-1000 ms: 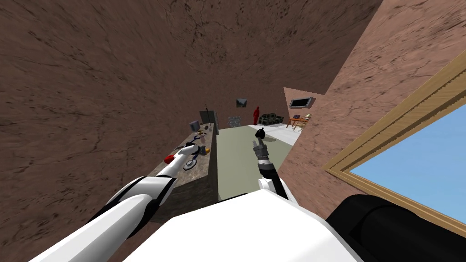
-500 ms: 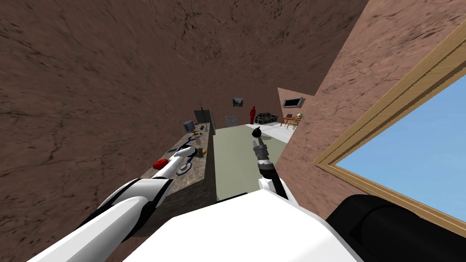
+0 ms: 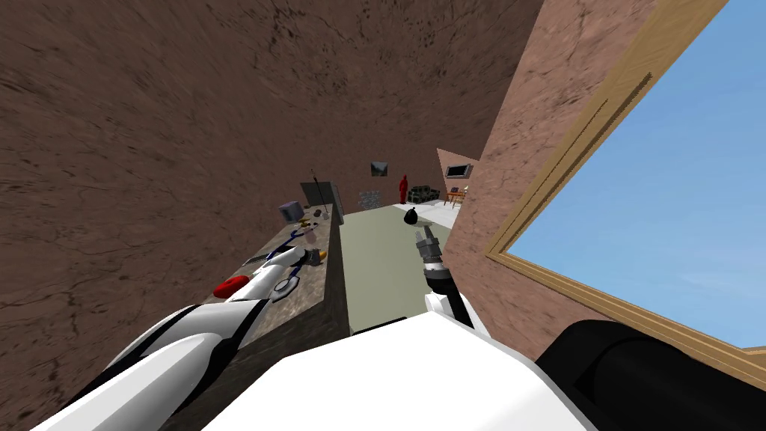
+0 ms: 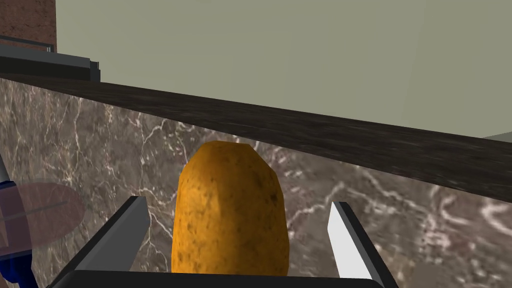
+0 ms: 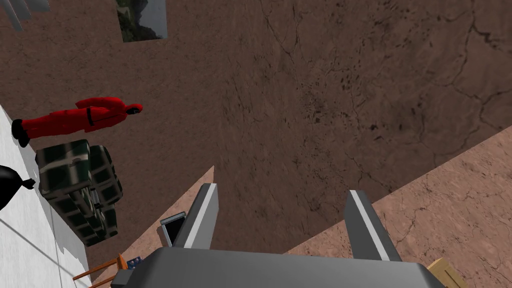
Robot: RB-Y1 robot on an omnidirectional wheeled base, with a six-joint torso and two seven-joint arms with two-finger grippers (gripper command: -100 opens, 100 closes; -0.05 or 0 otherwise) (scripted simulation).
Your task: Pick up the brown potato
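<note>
Our left pincer (image 4: 237, 202) stands open, its fingers (image 4: 125, 235) straddling the brown potato (image 4: 230, 215) with a gap on either side, so nothing is gripped yet. We judge it is set this way so that a plain squeeze catches the potato's flanks. The potato rests on the marbled counter (image 4: 100, 135), near its right edge above the greenish floor (image 3: 381, 254). Nearer and to the left lies a red object (image 3: 230, 286). Our right pincer (image 5: 282, 190), open and empty, hangs over the floor, well apart, presumably to keep clear.
</note>
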